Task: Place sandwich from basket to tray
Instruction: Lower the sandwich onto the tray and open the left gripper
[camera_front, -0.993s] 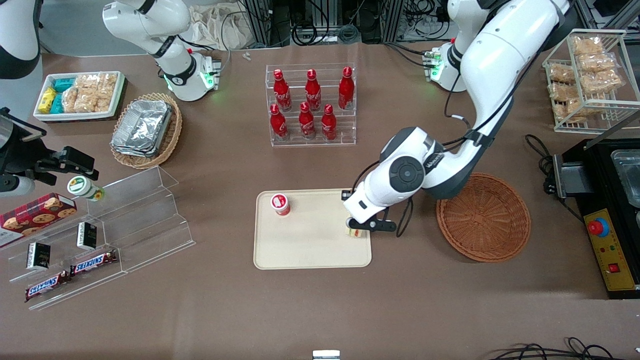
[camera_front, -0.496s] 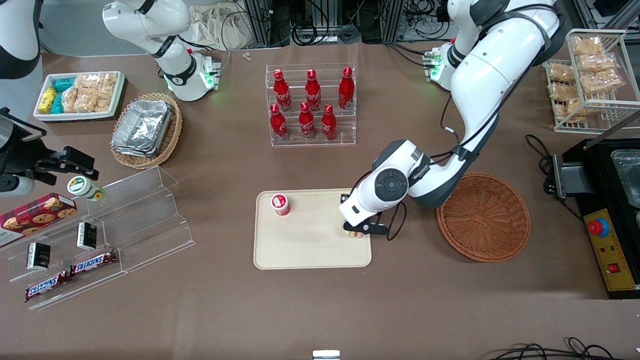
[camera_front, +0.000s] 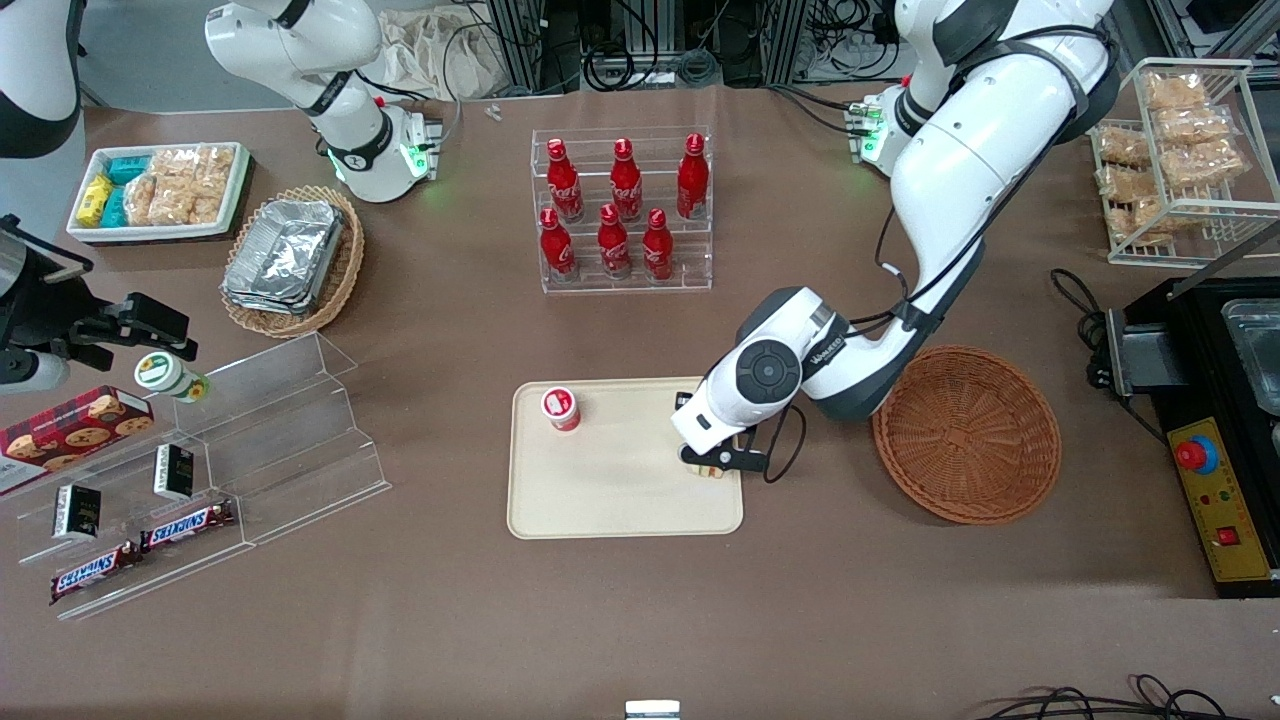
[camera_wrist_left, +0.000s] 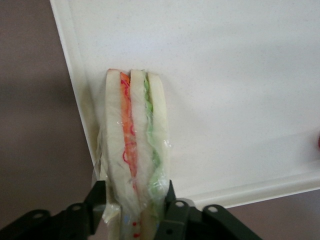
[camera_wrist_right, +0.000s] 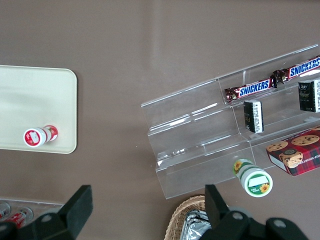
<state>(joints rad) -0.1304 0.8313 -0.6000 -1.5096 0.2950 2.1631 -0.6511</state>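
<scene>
The sandwich (camera_front: 712, 470) (camera_wrist_left: 132, 150), a plastic-wrapped wedge of pale bread with orange and green filling, stands on edge over the cream tray (camera_front: 620, 500) (camera_wrist_left: 225, 75), just inside the rim nearest the working arm's end. My gripper (camera_front: 712, 462) (camera_wrist_left: 135, 200) is shut on the sandwich, one black finger on each bread face. Whether the sandwich touches the tray floor I cannot tell. The reddish-brown wicker basket (camera_front: 967, 435) sits beside the tray toward the working arm's end, with nothing in it.
A small red-and-white cup (camera_front: 561, 408) (camera_wrist_right: 37, 136) stands on the tray's corner toward the parked arm. A rack of red bottles (camera_front: 622, 210) stands farther from the camera. A clear stepped shelf (camera_front: 250, 440) and a foil-container basket (camera_front: 295, 260) lie toward the parked arm's end.
The gripper has lowered the sandwich toward the tray. The arm's elbow has swung away from the basket.
</scene>
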